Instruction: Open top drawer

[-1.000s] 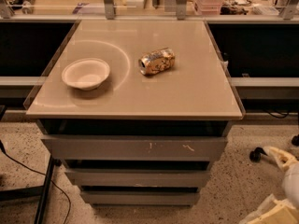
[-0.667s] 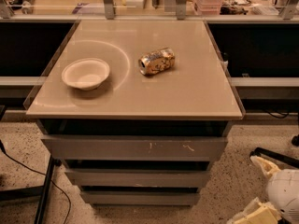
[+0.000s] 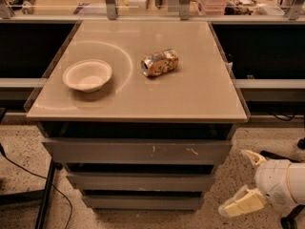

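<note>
Jaws, cream and blocky, gape right of flat grey top drawer [image 3: 136,150].

Our gripper [image 3: 246,181] sits low in the bottom right corner, pointing left, with the chunky white wrist [image 3: 281,182] behind it. The two pale fingers [image 3: 242,204] are spread wide apart, one above the other, holding nothing.

Open speckled floor [image 3: 228,178] between white two-finger gripper [image 3: 246,181], spread low right, and wide grey top drawer [image 3: 138,150], overhung by beige tabletop [image 3: 190,97].
</note>
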